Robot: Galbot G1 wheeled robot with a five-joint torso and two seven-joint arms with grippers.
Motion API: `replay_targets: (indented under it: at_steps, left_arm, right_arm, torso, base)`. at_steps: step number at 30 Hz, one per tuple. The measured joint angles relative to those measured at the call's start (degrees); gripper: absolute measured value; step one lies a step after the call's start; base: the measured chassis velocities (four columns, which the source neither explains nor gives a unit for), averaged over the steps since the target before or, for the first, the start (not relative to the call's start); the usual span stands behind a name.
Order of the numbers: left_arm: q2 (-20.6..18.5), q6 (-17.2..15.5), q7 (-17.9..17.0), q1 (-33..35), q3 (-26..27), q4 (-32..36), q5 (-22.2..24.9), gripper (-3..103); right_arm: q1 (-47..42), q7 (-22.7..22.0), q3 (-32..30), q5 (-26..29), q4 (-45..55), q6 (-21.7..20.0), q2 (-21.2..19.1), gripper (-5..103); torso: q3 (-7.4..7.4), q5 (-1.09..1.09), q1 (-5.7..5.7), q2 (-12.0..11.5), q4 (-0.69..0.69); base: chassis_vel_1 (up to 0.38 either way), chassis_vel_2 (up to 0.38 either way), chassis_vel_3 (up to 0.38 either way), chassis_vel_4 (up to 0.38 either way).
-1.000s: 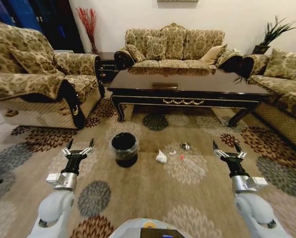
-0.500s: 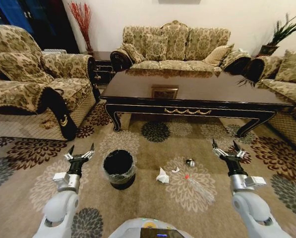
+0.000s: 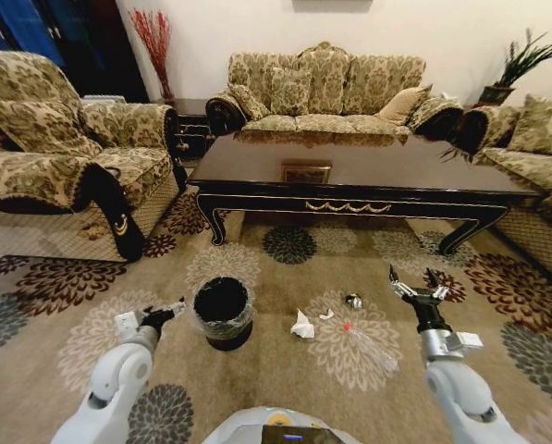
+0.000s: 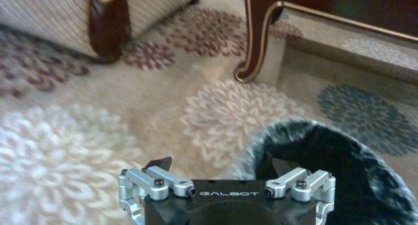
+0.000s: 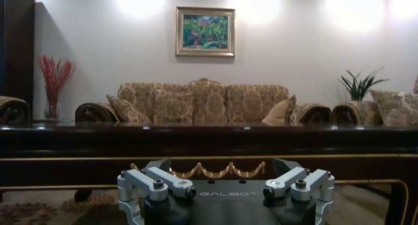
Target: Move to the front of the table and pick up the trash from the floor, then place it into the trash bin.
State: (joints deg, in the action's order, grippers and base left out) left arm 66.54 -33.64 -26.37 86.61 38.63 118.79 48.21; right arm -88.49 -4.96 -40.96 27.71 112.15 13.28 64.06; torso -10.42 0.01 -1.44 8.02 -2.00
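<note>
- The left gripper (image 3: 165, 314) is held low, fingers spread, just left of the trash bin (image 3: 222, 313).
- The right gripper (image 3: 411, 282) is raised, fingers released, right of the trash (image 3: 301, 326).

The one legible text is the brand name "GALBOT", in pale capitals on the dark housing between the finger mounts of the left gripper (image 4: 222, 162), lower centre of its wrist view, and of the right gripper (image 5: 222, 162), lower centre of its wrist view.
</note>
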Motion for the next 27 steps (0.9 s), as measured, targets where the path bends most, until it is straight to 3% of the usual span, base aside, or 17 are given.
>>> replay_targets:
  at_steps: [4, 9, 20, 27]
  left_arm:
    - [0.55, 1.29, 0.70, -2.34, -3.17, -3.36, 0.61, 100]
    - [1.50, 4.07, 3.25, -4.74, -5.47, -7.80, -2.05, 100]
    - [1.04, 4.36, 3.59, -7.74, -6.95, -11.80, -0.26, 101]
    - [0.27, 2.30, 1.35, -8.88, -7.64, -11.84, 4.07, 80]
  right_arm:
    - [-0.47, -0.03, 0.17, -0.29, -0.38, 0.11, 0.69, 100]
    - [-0.91, -0.09, -0.03, -0.35, -0.90, 0.40, 0.72, 100]
    - [-0.33, -0.31, -0.16, -0.09, -1.67, 0.39, 0.03, 100]
    - [0.05, -0.58, 0.33, -0.09, -2.27, 0.22, 0.46, 100]
  torso:
    - [0.00, -0.01, 0.00, 0.00, 0.01]
    - [0.00, 0.00, 0.00, 0.00, 0.00]
    - [-0.01, -0.01, 0.00, 0.00, 0.00]
    - [-0.01, 0.00, 0.00, 0.00, 0.00]
  base:
    - [0.000, 0.000, 0.000, 0.000]
    - [0.000, 0.000, 0.000, 0.000]
    - [0.000, 0.000, 0.000, 0.000]
    - [0.000, 0.000, 0.000, 0.000]
